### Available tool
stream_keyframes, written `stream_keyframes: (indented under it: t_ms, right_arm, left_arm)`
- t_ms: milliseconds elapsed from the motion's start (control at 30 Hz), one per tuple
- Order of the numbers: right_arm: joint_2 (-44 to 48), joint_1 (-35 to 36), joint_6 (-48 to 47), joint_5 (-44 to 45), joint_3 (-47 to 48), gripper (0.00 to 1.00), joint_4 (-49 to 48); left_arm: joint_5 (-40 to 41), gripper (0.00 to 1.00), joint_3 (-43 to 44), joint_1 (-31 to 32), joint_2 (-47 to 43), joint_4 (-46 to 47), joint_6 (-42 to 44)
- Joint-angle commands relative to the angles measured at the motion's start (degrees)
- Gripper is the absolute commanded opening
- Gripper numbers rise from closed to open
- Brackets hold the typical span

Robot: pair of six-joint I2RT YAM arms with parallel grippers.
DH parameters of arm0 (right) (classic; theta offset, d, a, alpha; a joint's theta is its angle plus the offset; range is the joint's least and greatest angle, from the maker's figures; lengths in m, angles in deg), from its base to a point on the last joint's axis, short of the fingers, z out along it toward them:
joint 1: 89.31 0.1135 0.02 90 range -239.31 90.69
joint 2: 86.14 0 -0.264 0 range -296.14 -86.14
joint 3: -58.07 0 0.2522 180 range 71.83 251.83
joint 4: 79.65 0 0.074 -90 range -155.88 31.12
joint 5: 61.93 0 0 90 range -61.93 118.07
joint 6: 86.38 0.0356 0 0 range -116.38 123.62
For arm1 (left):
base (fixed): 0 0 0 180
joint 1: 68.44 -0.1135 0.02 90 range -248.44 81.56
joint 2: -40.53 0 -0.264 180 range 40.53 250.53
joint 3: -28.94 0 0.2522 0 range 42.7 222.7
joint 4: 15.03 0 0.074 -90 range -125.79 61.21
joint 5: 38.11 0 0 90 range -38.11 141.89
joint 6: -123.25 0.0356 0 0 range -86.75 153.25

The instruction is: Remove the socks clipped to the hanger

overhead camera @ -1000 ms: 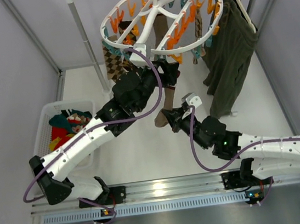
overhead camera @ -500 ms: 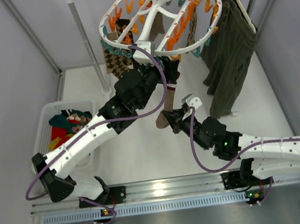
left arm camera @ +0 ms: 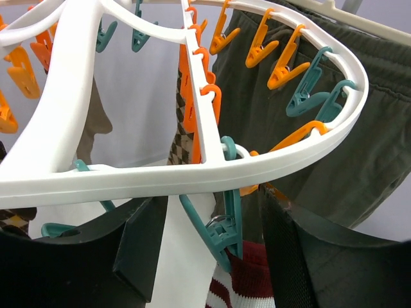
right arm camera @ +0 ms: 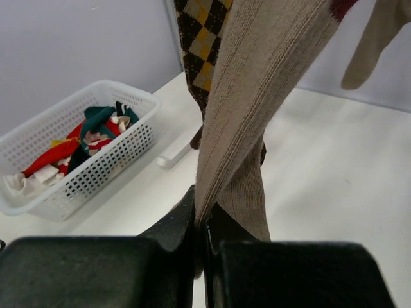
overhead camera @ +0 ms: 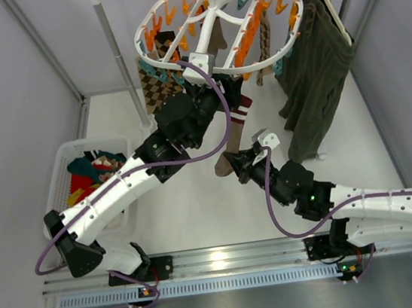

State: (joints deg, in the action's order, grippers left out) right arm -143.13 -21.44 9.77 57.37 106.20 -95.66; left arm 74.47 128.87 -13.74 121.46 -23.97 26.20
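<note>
The white oval hanger [overhead camera: 139, 50] with orange and teal clips hangs from the rail; its rim [left arm camera: 192, 173] fills the left wrist view. My left gripper [overhead camera: 227, 94] is open just under the rim, its jaws on either side of a teal clip [left arm camera: 226, 236] without touching it. That clip holds the red-and-white striped cuff [left arm camera: 247, 282] of a brown sock [overhead camera: 240, 113]. My right gripper [overhead camera: 232, 164] is shut on that sock's lower end [right arm camera: 257, 96], with the fabric pinched between the fingertips [right arm camera: 186, 215]. Argyle socks [overhead camera: 153, 89] hang at the left; one also shows in the right wrist view [right arm camera: 199, 38].
A white basket [overhead camera: 62, 154] holding colourful socks stands at the left and shows in the right wrist view [right arm camera: 138, 131]. A dark olive garment [overhead camera: 317, 71] hangs at the right of the rail. The white stand pole [overhead camera: 121, 59] rises behind the left arm.
My left gripper has risen closer under the hanger rim, and the hanger has swung a little left and up. The right gripper keeps its hold on the sock's lower end.
</note>
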Motion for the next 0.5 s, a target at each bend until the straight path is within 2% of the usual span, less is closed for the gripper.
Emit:
stream_keyframes:
  t_ms: [0, 100, 200, 300, 467]
  right_arm:
    - [1.3, 1.2, 0.0, -1.6, -0.3, 0.0, 0.2]
    - [1.4, 1.2, 0.0, -1.8, -0.3, 0.0, 0.2]
    - [1.3, 1.2, -0.2, -2.1, -0.3, 0.0, 0.6]
    - [1.2, 1.2, -0.3, -2.1, -0.3, 0.0, 0.8]
    - [1.5, 1.2, -0.4, -1.6, -0.8, 0.0, 0.8]
  left_arm:
    - [0.2, 0.62, 2.4, -0.1, 0.5, 3.9, 1.5]
    - [0.7, 0.64, 2.7, -0.1, 1.1, 4.0, 1.9]
    - [1.1, 0.62, 3.0, -0.3, 1.9, 4.1, 2.1]
    - [1.5, 0.55, 3.9, -0.4, 2.6, 4.1, 2.3]
    - [1.8, 0.33, 4.4, -0.5, 2.7, 4.1, 2.7]
